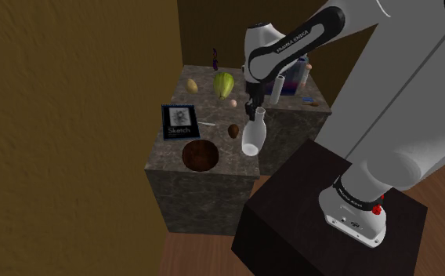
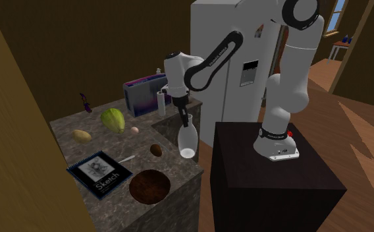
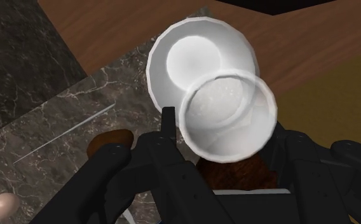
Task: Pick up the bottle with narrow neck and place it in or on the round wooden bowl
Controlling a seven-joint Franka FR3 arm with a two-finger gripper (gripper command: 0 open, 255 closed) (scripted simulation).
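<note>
our black pincer (image 1: 254, 108) grips the white narrow-necked bottle (image 1: 252, 138) by its neck, hanging neck-up; the round brown wooden bowl (image 1: 200, 155) lies toward the shoulder view's lower left.

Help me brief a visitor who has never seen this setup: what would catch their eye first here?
The black gripper clasps a pale narrow-necked bottle by its neck, holding it tilted in the air about over the dark marbled counter's edge by the stand. To its left in the shoulder view, an empty brown round bowl sits on the counter, with a dark Sketch book behind it.
</note>
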